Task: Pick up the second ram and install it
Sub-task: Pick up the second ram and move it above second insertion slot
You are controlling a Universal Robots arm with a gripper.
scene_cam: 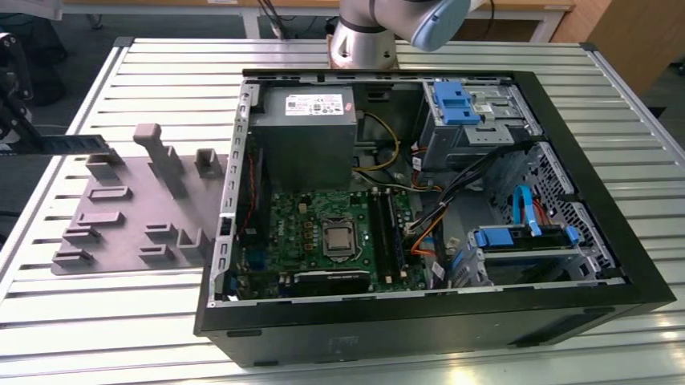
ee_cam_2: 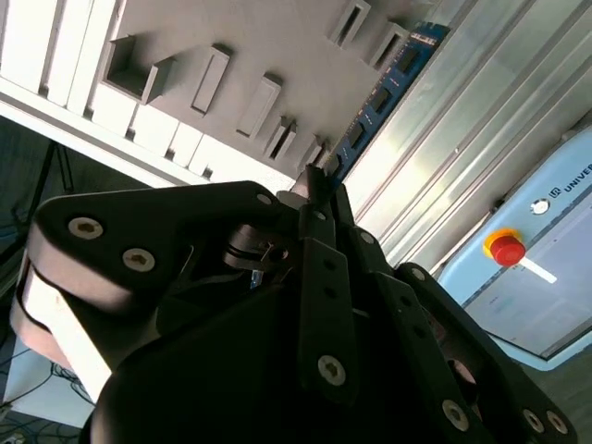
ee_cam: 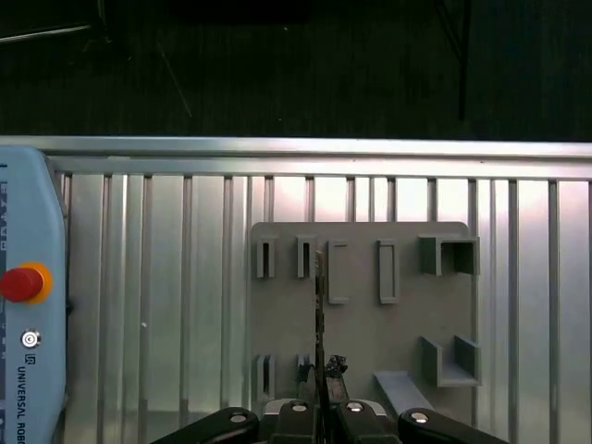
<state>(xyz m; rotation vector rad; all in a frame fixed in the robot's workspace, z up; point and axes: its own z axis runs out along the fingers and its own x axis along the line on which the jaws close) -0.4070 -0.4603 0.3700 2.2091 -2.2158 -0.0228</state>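
exterior view first: finds the gripper (scene_cam: 30, 138) at the far left edge of the frame, clamped on one end of the second ram (scene_cam: 75, 144). sees that stick lying level and pointing toward the exterior view's right, by the upper left corner of the grey fixture plate (scene_cam: 128, 216), well apart from the computer case (scene_cam: 428, 333). spots the plate on the slatted metal table (scene_cam: 107, 321), just beside the case's left wall. notes the case open across the middle and right of the frame, with the green motherboard (scene_cam: 310, 233) in its lower left part and the dark memory slots (scene_cam: 383, 233) along the board's right side. places the grey power supply (scene_cam: 305, 132) above the board and blue drive-bay latches (scene_cam: 455, 100) at the upper right and lower right of the case.

in the second wrist view, catches the gripper (ee_cam_2: 314, 183) with its jaws pressed together on the near end of the second ram (ee_cam_2: 379, 97), with dark chips along the blue board. sees the stick reaching out past the grey fixture plate (ee_cam_2: 231, 46), with the slatted metal table (ee_cam_2: 481, 120) alongside and a light blue pendant (ee_cam_2: 546, 277) carrying a red button (ee_cam_2: 504, 248) nearby. in the first wrist view, meets the second ram (ee_cam: 319, 296) edge-on, running straight out from the gripper (ee_cam: 321, 393) across the plate between its pockets. cannot tell whether the stick touches the plate.
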